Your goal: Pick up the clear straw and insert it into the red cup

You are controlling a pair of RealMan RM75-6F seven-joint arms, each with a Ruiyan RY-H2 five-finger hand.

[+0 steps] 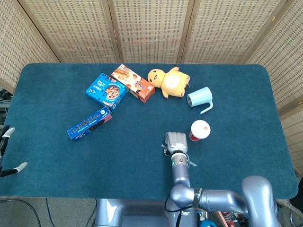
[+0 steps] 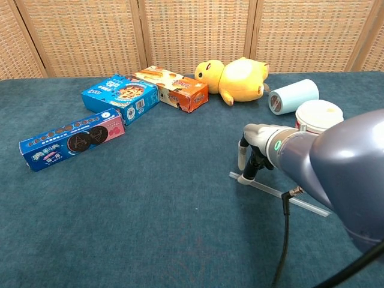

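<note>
Clear straw (image 2: 279, 192) is seen lying flat on the blue table cloth (image 2: 150, 228), running from beneath the right hand (image 2: 252, 153) out toward 4 o'clock in the chest view. It is judged to be very light, thin, fairly stiff yet easily crushed, and slippery on the cloth; a gentle pinch near its middle would probably be best, with one end left free for insertion. The right hand's fingertips (image 2: 246, 177) are pointed down onto the straw's left end, apparently touching it. Whether it is actually pinched cannot be told. The red cup (image 2: 318, 115) stands just beyond, at about 2 o'clock from the hand, partly hidden by the arm; only its white lid and a red sliver are seen. In the head view the straw is almost wholly hidden. The left hand (image 1: 8, 151) is cut off at the frame edge, its fingers spread wide and empty.
</note>
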